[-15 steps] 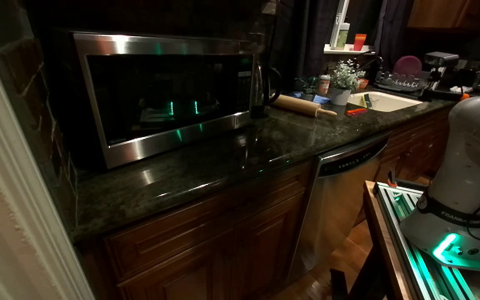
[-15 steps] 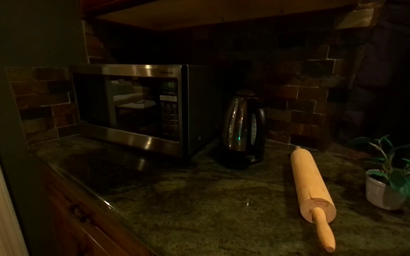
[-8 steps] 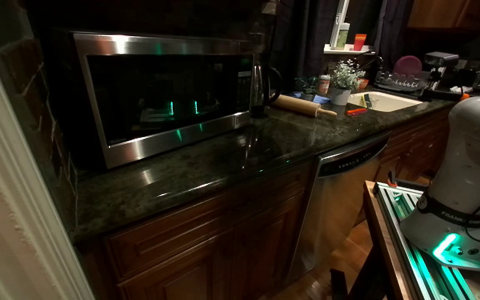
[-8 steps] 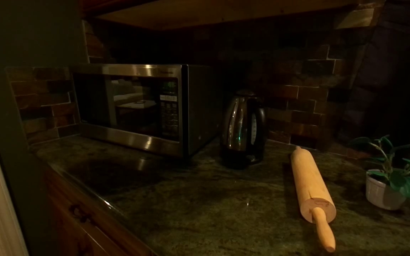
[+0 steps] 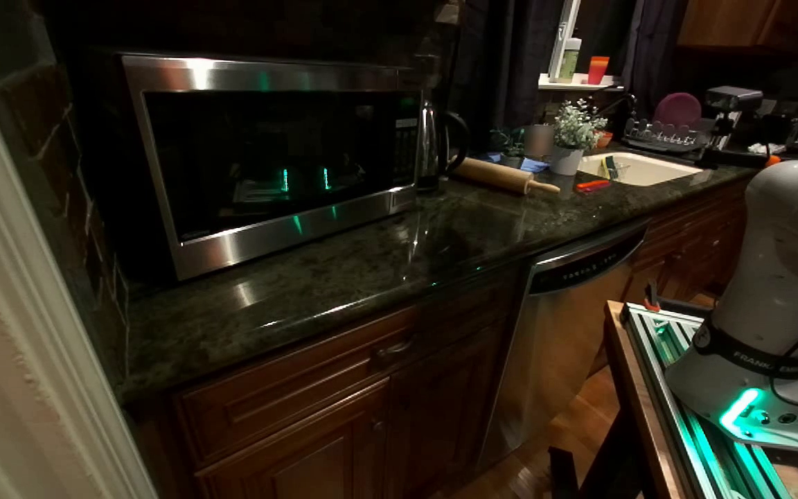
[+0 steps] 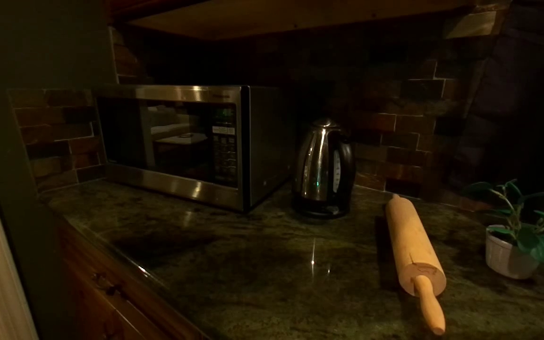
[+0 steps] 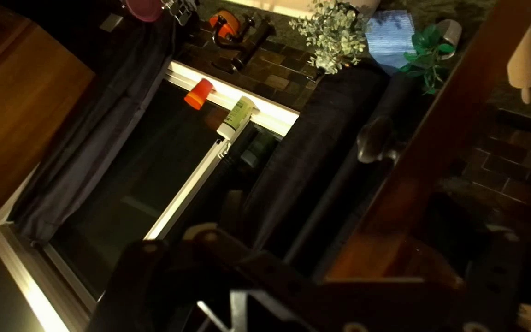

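A dark, glossy counter (image 5: 343, 291) runs along the wall in both exterior views. A dark-paned window (image 7: 127, 184) with purplish-black curtains (image 7: 307, 170) fills much of the wrist view. In an exterior view the white robot arm (image 5: 780, 277) rises from its stand, across from the dishwasher (image 5: 558, 346). A steel-fronted microwave (image 6: 173, 141) sits on the counter, its door shut.

In the wrist view a reddish-brown wooden panel (image 7: 431, 152) slants from the top right corner down to the gripper (image 7: 341, 210). The dark fingers (image 7: 212, 240) stand spread well apart, one on either side of the panel's lower end, so the wood lies in the gap between them; it is too dark to tell whether either finger touches it.

The kettle (image 6: 317, 170) stands upright just beside the microwave, and a rolling pin (image 6: 413, 241) lies on the counter to the right of the kettle, near a small potted plant (image 6: 527, 238). A bottle (image 7: 236, 118) and a red-orange cup (image 7: 198, 93) share the window ledge.

Smallest is the knob (image 7: 376, 140), jutting from the panel's window-facing side, near the gripper but beyond its fingertips
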Controlling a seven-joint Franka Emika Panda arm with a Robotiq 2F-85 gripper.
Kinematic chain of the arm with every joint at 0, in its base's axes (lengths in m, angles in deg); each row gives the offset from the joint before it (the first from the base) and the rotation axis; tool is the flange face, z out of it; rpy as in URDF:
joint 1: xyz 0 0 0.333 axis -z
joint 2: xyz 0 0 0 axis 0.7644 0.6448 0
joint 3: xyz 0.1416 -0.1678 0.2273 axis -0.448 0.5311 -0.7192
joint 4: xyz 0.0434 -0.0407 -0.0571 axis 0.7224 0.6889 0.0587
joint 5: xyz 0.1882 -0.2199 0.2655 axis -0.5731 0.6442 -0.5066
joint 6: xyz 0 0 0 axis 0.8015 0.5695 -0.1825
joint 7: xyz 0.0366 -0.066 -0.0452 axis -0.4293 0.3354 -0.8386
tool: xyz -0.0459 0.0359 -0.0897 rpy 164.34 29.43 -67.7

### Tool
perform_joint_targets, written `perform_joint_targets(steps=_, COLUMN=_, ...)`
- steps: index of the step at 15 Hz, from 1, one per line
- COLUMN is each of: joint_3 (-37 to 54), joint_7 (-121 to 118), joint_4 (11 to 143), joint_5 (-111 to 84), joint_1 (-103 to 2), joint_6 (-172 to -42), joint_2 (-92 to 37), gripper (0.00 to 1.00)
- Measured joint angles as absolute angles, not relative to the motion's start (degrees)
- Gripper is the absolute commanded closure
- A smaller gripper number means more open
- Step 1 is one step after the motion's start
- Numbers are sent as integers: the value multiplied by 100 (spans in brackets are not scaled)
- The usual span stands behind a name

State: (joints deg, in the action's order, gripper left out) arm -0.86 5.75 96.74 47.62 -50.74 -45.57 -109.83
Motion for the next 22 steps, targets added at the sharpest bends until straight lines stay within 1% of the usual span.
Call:
perform_joint_targets(steps=5, joint_3=206, joint_7=592, joint_4=9984, joint_5=5239, joint_1=-5143, joint_6=-4598, joint_2=-11339, gripper=0)
perform_joint_targets(steps=9, joint_3=314, joint_7=784, joint_4=10120, joint_5=5296, joint_1=-5287, joint_6=-4817, joint_2=-11388, gripper=0)
perform_joint_targets(steps=15, joint_3=43, joint_7=1088, joint_4=10147, joint_5=5034, joint_1=-5501, joint_6=-4925, joint_2=-11025, gripper=0)
perform_joint_targets(steps=22, joint_3=-271, joint_7=1126, joint_4=9818, joint_5=4965, joint_1=-5451, joint_6=-4888, joint_2=-10471, gripper=0)
